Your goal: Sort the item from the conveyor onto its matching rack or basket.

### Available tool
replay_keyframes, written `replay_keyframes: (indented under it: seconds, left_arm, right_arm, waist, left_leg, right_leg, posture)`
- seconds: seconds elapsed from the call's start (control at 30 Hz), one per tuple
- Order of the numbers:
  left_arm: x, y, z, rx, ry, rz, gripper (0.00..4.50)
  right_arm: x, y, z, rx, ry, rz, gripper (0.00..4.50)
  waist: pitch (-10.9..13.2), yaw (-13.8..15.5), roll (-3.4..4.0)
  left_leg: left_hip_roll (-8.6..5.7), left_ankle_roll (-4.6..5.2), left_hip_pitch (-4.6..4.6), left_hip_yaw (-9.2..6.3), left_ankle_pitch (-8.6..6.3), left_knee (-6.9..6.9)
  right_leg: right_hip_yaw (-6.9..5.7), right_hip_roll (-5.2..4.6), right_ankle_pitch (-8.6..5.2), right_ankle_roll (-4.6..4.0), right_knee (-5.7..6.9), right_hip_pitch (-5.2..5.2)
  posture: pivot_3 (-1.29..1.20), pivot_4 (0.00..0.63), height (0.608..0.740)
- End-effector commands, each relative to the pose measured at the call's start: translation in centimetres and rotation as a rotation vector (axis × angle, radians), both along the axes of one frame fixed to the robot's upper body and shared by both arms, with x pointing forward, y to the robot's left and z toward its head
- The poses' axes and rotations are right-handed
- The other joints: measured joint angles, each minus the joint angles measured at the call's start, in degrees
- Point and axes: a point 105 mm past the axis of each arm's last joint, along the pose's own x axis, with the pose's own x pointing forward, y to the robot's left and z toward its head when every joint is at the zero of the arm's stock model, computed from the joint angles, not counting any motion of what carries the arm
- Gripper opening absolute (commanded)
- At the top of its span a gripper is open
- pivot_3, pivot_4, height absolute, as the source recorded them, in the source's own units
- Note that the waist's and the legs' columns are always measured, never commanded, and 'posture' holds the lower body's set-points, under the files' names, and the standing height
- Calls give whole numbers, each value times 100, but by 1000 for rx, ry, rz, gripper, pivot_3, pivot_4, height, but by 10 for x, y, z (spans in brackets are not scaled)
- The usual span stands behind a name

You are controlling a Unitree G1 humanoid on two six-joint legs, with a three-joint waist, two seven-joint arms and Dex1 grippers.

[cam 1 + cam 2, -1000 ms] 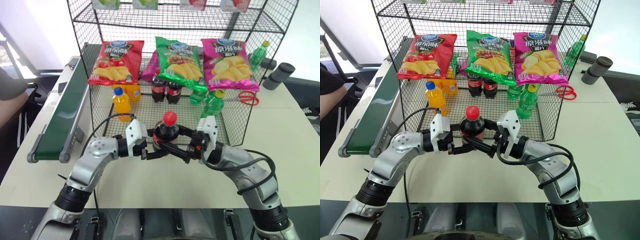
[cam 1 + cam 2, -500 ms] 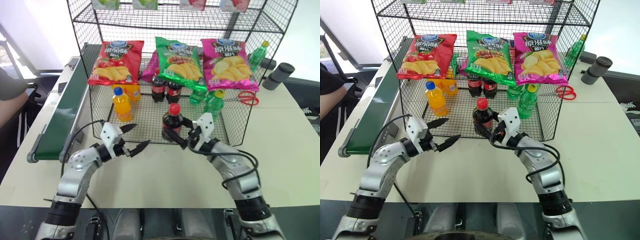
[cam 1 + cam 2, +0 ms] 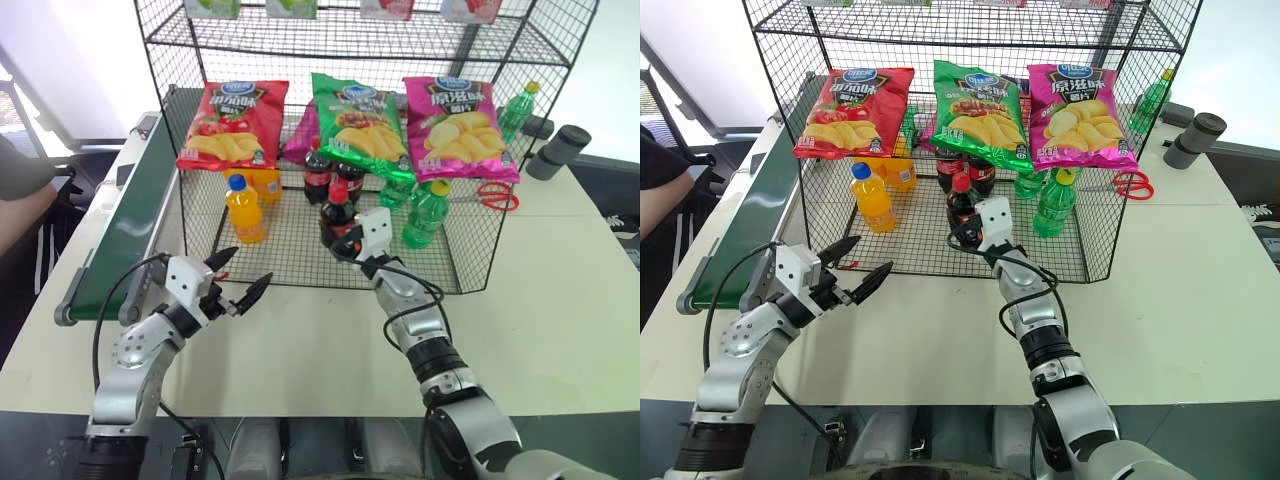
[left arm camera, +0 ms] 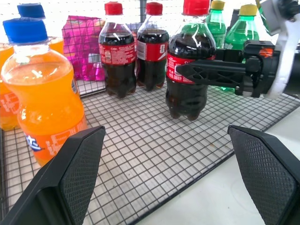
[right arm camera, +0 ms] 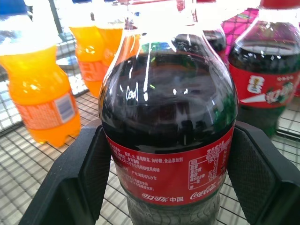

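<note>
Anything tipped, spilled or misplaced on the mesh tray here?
Nothing stands out. The bottles stand upright, and the cola bottle is upright in the right gripper on the mesh tray near two like it.

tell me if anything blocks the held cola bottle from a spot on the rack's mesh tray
Nothing visible does. The right gripper is shut on the cola bottle, which already stands over the mesh tray. The two other cola bottles stand behind it, the orange bottle off to one side; bare mesh surrounds its base.

Red-capped brown cola bottle (image 3: 338, 215), black mesh rack (image 3: 290, 255), green conveyor (image 3: 125, 230)
</note>
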Motion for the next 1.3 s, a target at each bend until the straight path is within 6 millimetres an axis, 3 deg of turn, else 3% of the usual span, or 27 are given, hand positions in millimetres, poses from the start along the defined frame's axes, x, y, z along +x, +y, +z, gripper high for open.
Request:
replay_keyframes:
  seconds: [0.03,0.13,0.23,0.43,0.6,0.8,0.97,1.17,1.3]
  left_arm:
    - [-2,2,13,6,-51,7,4465]
    - [-3,1,13,7,-52,3,4465]
    - [-3,-1,13,11,-51,-6,4500]
    - [0,-6,13,7,-41,-19,4500]
    - [7,-4,10,18,6,6,4500]
    - [11,1,10,95,17,16,4500]
    - [8,17,15,143,18,7,4500]
    - [8,43,16,183,30,37,4500]
    - [8,59,12,205,66,40,4500]
  right_arm:
    - [9,4,21,18,-87,-3,2958]
    - [9,6,18,32,-75,15,2958]
    - [7,7,16,51,-66,32,4370]
    - [1,-4,20,26,-106,29,4458]
    - [-25,-22,17,-56,-134,116,4458]
    - [-74,-65,12,-167,-85,214,4458]
    - [-110,-113,30,-229,-37,228,4458]
    - [-126,-166,45,-274,20,124,4458]
    - [-133,-185,47,-297,55,87,4458]
  waist:
    - [0,-22,0]
    - [0,-74,2]
    - [0,-122,2]
    - [0,-138,2]
    - [-1,-108,3]
    - [-1,-121,4]
    - [-1,-112,9]
    - [-2,-83,9]
    - [-1,-53,9]
  left_leg:
    - [0,0,1,1,0,0]
    - [2,0,3,0,0,0]
    - [2,0,3,-1,0,0]
    - [3,-1,4,-2,0,-1]
    - [-1,-1,3,-3,0,-1]
    - [-1,0,4,-4,-1,-6]
    - [2,0,11,-5,-1,-6]
    - [2,0,14,-5,-1,-6]
    - [1,0,12,-3,-1,-6]
  right_leg:
    - [0,0,0,0,2,-1]
    - [0,1,0,0,8,-2]
    - [0,0,0,0,8,-1]
    - [0,-1,0,0,9,-1]
    - [-1,-7,0,0,5,3]
    - [0,-8,0,0,-2,4]
    - [1,-4,-1,-1,2,9]
    - [1,-4,-1,-2,-5,16]
    - [1,-4,-2,-3,-10,16]
  posture:
    - [0,150,740]
    - [0,150,740]
    - [0,150,740]
    - [0,150,740]
    - [0,150,740]
    - [0,150,740]
    - [0,150,740]
    - [0,150,740]
    - [0,150,740]
